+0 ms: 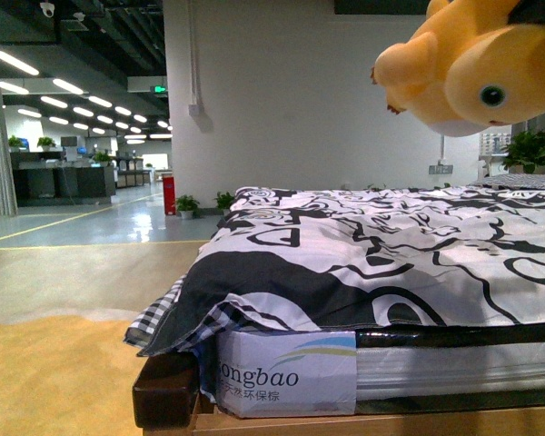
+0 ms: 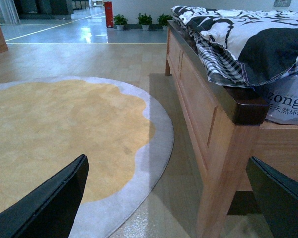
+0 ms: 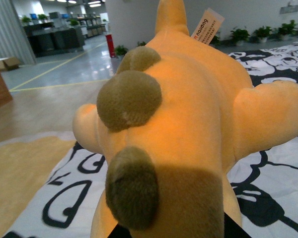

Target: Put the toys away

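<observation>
One toy is all I can see, and it's off the bed: the plush toy (image 1: pixel 463 73) hangs in mid-air high over the black-and-white duvet (image 1: pixel 391 245). On the right wrist feed its orange back with the olive spots (image 3: pixel 188 124) fills nearly everything, pressed right up in front of the right jaws, with its label sticking up at the far end.

The right jaws themselves are almost wholly hidden behind all that fuzz. Nothing else is carrying the toy, though, so I read them as clamped onto it. I can't make out exactly where on the body they bite. Below the right jaws there's only duvet.

The left jaws are spread wide with nothing between them. Beneath and ahead of them lies the round yellow rug (image 2: pixel 54 129), and the wooden bed frame (image 2: pixel 208 124) stands ahead, off to one side of the opening. The mattress (image 1: pixel 436 363) peeks out from under the duvet at the corner.

Progress, as I judge it: the pickup is done and the toy is up and carried. What's left is the putting away, and I can't spot a bin, box or shelf in any feed, so the drop-off place is unknown to me. No other toys show on the bed or the rug.
</observation>
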